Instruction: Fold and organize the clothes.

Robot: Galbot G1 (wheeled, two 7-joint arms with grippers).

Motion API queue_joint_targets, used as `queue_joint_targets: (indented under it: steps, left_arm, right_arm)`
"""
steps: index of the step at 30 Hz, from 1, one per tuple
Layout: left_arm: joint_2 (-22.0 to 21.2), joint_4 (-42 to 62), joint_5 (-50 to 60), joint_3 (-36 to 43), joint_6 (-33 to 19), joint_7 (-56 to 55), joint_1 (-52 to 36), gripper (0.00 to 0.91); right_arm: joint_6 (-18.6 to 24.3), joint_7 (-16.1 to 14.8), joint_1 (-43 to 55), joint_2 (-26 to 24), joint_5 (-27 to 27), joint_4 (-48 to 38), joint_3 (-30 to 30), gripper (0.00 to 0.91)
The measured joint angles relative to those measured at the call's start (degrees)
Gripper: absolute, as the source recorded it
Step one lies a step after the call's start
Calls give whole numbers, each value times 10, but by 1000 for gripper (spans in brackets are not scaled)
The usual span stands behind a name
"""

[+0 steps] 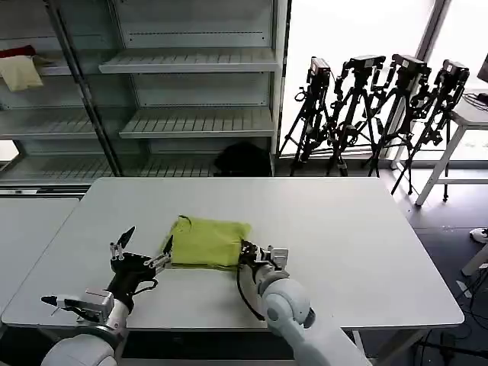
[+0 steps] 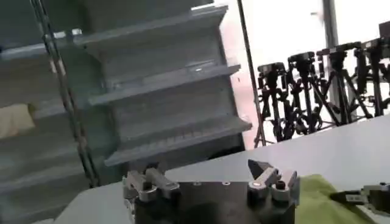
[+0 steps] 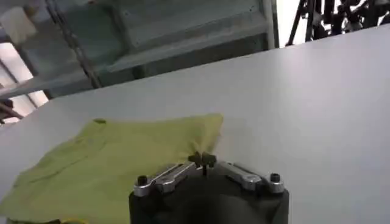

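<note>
Lime-green T-shirt (image 1: 204, 242) lies folded near the white table's (image 1: 366, 244) middle, between the 2 grippers: right gripper (image 1: 248, 254) pinched shut on its right corner, left gripper (image 1: 143, 245) spread open just beside its left edge

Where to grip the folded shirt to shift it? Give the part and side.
Grip the shirt's right edge, coming in low from the robot's side. It lies flat as a folded stack on the table, so only edges offer a pinch. The right gripper is shut at the near right corner; the open left gripper sits by the left edge.
</note>
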Motion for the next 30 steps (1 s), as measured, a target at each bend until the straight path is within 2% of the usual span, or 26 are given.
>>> queue_joint_targets:
  steps: [7,8,9,13,25,30]
  left_arm:
    - [-3,0,-1,4,0,0,-2,907]
    - [-4,0,0,6,0,0,-3,907]
    - [-5,0,0,8,0,0,-3,907]
    - [-6,-2,2,13,0,0,-1,907]
    - [-6,-27,0,31,11,-6,15,907]
    - [-8,-48,1,44,13,-8,25,907]
  right_arm:
    - [3,-19,-14,-49,-2,21,41,0]
    - [5,-25,-17,-58,-4,23,48,40]
    - [6,-29,-19,-65,-6,23,54,907]
    - [12,-50,-26,-94,-17,23,76,907]
    - [23,-140,-69,-172,-70,55,138,907]
    - [42,-168,-119,-206,-90,96,193,907]
